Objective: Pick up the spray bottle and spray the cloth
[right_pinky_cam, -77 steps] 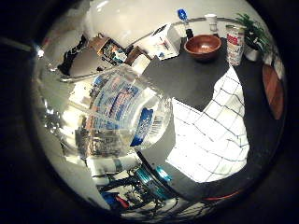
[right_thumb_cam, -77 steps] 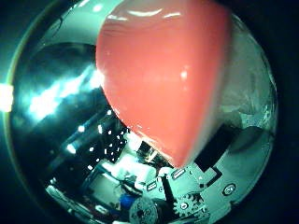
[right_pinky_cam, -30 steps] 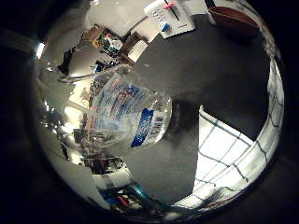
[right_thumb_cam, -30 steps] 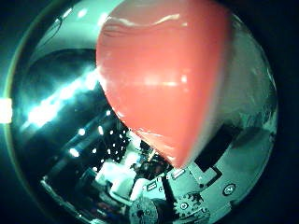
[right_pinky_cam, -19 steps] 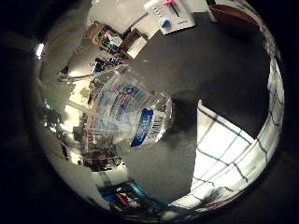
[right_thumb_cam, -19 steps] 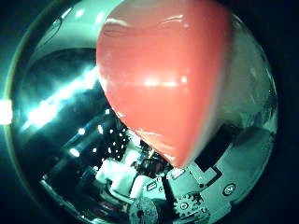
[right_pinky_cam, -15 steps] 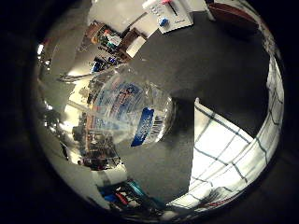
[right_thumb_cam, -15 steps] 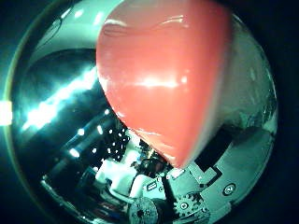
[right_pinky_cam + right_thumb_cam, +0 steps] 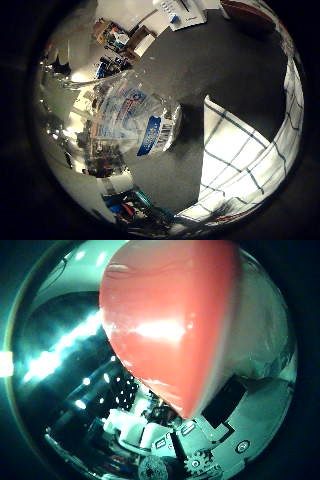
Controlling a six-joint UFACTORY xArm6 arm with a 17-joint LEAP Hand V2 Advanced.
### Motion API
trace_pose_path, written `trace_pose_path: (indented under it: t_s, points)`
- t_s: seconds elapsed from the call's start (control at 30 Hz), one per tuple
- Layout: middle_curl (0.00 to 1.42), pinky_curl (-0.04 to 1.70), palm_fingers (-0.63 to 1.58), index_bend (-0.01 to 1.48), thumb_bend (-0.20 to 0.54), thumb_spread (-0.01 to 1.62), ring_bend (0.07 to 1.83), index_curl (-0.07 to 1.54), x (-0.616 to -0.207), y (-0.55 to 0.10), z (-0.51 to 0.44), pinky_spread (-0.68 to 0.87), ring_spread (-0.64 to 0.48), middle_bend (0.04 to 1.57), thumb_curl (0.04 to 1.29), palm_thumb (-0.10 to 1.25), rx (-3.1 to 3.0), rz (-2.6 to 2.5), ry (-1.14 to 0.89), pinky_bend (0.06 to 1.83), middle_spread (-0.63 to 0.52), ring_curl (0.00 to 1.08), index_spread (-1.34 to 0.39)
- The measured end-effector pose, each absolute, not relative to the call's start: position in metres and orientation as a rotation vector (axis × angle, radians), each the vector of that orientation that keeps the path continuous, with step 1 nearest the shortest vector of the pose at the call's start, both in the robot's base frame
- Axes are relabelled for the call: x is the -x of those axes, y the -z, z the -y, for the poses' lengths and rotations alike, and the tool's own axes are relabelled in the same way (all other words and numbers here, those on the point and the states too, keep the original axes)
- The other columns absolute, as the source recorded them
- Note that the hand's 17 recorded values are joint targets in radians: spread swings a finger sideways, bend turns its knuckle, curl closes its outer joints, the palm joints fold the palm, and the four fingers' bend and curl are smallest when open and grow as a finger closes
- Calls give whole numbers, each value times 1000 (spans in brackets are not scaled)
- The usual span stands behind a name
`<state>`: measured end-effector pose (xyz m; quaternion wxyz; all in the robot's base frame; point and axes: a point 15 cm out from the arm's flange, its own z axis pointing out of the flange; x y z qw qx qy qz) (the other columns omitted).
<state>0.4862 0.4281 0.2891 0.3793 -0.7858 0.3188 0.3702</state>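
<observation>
A clear spray bottle (image 9: 132,122) with a blue and white label fills much of the little finger side view, close to the palm. It hangs above the dark table (image 9: 220,65) and casts a shadow beside the cloth. Its red spray head (image 9: 170,325) fills the thumb side view. White and black geared parts of my hand (image 9: 200,445) curl in beside the head, so the hand is shut on the bottle. The white cloth (image 9: 245,160) with dark grid lines lies flat on the table, just past the bottle's base.
A white box (image 9: 182,11) and a brown bowl (image 9: 245,10) stand at the table's far edge. Cluttered shelves (image 9: 120,37) show beyond the table.
The whole view has shifted, so the hand has moved with the bottle across the table. The cloth now shows larger but a little farther from the bottle's base. The bottle keeps its place against the palm.
</observation>
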Motion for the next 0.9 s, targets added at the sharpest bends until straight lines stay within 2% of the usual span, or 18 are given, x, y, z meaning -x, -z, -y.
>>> trace_pose_path:
  t_s: [0.13,0.2,0.27,0.33,0.43,0.63,0.9]
  points:
    - [747,863,574,367,-17,1133,1099,843,-487,-288,-425,-394,-158,882,498,734,2019,-814,-941,708,-154,560,-349]
    - [713,865,342,388,-21,1151,1004,822,-485,-285,-420,-278,-141,809,487,718,2043,-813,-939,613,-136,536,-359]
    - [610,826,87,402,-23,1170,774,742,-481,-283,-416,17,-34,597,465,689,2072,-807,-945,578,-70,445,-396]
    - [531,763,3,355,-25,1175,633,659,-477,-279,-414,218,64,472,450,661,2108,-806,-941,561,-25,373,-414]
    - [434,638,-32,228,-24,1176,478,525,-475,-276,-408,419,160,323,423,628,2143,-814,-930,491,39,294,-407]
    - [359,501,-23,151,-24,1158,360,382,-472,-276,-399,478,212,191,376,592,2184,-834,-929,410,157,252,-364]
    - [308,412,-19,156,-21,1142,303,303,-483,-297,-398,481,261,179,337,554,2159,-865,-866,405,223,243,-298]
